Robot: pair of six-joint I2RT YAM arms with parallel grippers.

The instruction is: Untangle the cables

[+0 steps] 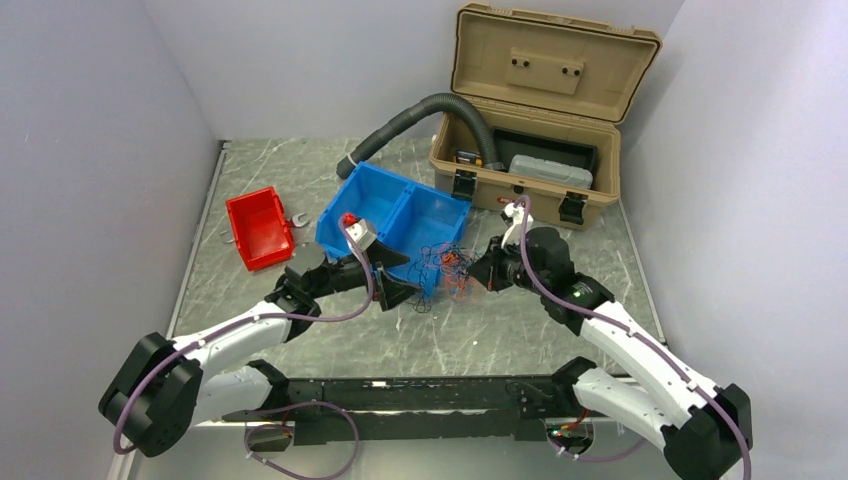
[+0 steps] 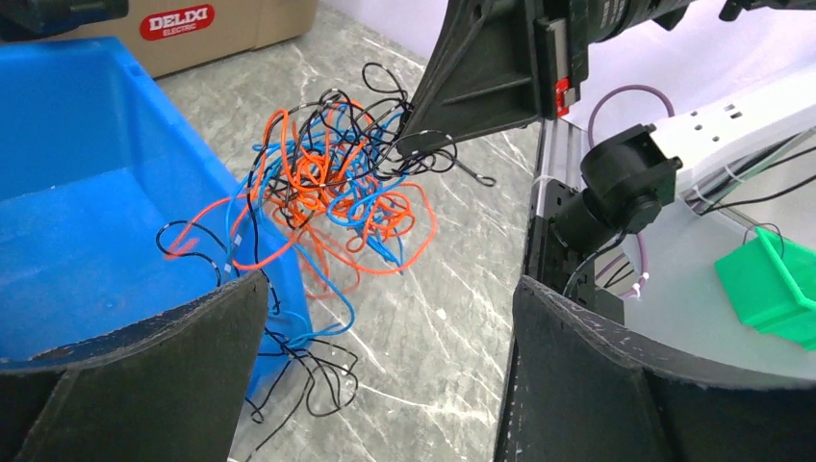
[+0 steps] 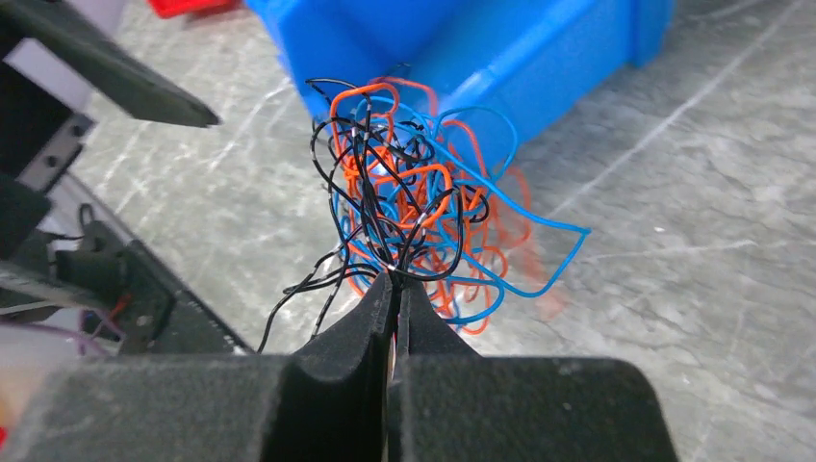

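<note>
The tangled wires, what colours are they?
The wires are orange-red, blue and black. The left wrist view shows them best.

Bright, even light from above, with only soft, faint shadows on the bench point(image 1: 480, 330). Sharp in the top view, but blurry up close on the dark jaws in both wrist views.
</note>
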